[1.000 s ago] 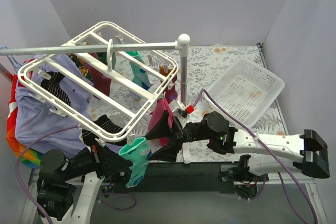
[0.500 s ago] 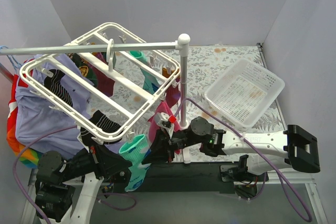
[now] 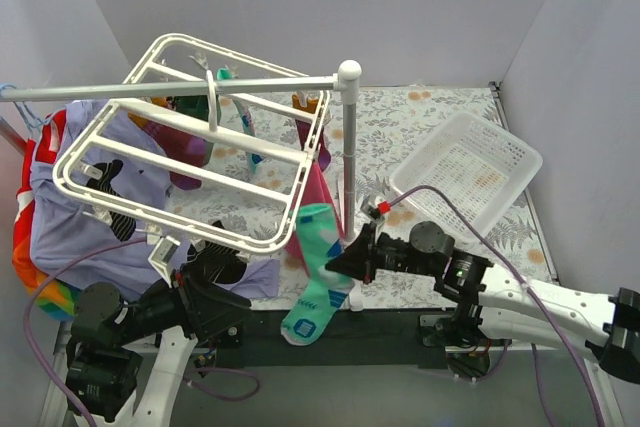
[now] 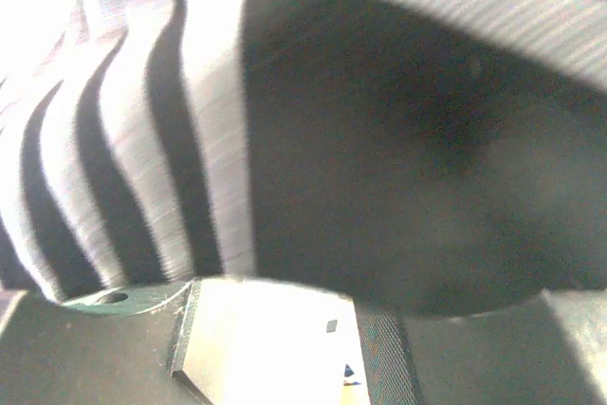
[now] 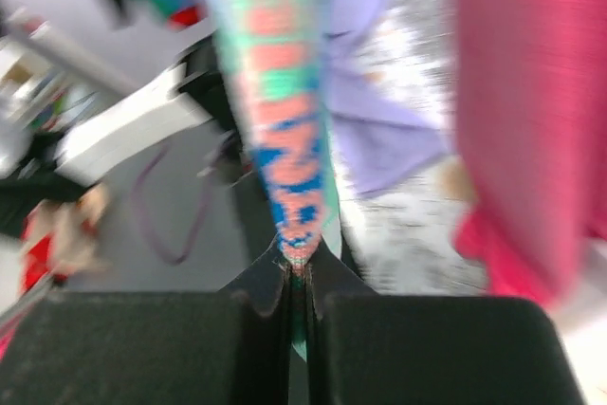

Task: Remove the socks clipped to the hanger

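Teal sock (image 3: 318, 277) pinched in right jaws; left jaws at striped sock (image 4: 379, 187), unclear.

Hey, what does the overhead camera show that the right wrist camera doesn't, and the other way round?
Only the overhead view shows the whole white hanger, the grey rail and the mesh basket. Only the right wrist view shows, close up, the right end effector with its fingers pressed shut on the fabric's edge. Both show the teal sock it holds and a magenta sock beside it.
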You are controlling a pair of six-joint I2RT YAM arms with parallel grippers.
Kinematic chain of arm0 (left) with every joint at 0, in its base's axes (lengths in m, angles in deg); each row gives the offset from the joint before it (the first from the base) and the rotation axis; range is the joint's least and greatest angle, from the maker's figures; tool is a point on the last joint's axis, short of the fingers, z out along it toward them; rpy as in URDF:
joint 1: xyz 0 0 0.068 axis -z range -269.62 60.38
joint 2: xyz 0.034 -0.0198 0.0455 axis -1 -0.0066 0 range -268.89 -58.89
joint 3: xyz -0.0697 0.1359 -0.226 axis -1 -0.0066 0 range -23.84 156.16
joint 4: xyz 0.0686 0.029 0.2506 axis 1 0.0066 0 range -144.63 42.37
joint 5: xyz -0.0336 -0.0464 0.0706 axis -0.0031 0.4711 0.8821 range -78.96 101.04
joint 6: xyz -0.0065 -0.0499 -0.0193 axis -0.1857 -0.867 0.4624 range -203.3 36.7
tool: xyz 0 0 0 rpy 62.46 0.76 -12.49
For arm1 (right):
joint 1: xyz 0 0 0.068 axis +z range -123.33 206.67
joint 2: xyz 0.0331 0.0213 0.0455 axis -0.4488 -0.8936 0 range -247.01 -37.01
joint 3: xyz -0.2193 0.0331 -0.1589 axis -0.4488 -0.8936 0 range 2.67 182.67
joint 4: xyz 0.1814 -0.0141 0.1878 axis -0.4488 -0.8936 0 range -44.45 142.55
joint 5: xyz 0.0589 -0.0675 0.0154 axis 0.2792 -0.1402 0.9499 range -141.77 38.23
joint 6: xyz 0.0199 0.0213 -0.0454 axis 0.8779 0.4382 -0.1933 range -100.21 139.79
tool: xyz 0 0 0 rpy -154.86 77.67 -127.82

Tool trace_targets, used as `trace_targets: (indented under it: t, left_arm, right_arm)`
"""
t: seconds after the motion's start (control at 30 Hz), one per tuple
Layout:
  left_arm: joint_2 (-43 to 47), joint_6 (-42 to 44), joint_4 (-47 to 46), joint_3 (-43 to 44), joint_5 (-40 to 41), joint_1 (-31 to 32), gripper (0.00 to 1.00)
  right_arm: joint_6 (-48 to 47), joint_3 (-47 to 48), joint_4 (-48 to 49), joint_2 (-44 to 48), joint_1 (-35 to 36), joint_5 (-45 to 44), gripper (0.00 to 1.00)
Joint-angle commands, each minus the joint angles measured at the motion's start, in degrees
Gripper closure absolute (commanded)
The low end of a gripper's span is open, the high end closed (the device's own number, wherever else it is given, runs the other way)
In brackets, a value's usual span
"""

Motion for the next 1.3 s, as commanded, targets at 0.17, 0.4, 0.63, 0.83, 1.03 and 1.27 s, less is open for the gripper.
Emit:
trace_targets:
  t: [0.17, 0.4, 0.63, 0.83, 1.03, 1.27]
  left_arm:
    - [-1.51, 0.76, 2.46, 0.61, 1.24, -0.36, 0.55]
    - [-1.95, 0.67, 3.52, 1.31, 1.94, -0.36, 0.55]
    - [-1.26, 0.94, 3.52, 1.41, 2.47, -0.36, 0.54]
    - [-1.08, 1.02, 3.60, 0.00, 2.82, -0.36, 0.54]
    - [-0.90, 0.76, 3.08, 0.79, 5.19, -0.36, 0.54]
    - [-0.55, -0.30, 1.58, 1.05, 7.83, -0.36, 0.53]
  right_arm:
    - [-8.83, 6.75, -23.64, 9.41, -14.53, -4.57, 0.99]
    - [-14.64, 14.13, -37.00, 5.29, -20.41, -16.00, 0.99]
    - [-17.37, 20.02, -41.23, 1.77, -33.32, -13.98, 0.99]
    - [-19.74, 25.64, -42.11, -2.54, -45.10, -14.25, 0.99]
    - [-22.12, 37.49, -42.81, -10.54, -53.81, -21.70, 0.99]
    - [-24.84, 50.32, -42.73, -18.09, -56.63, -32.60, 0.99]
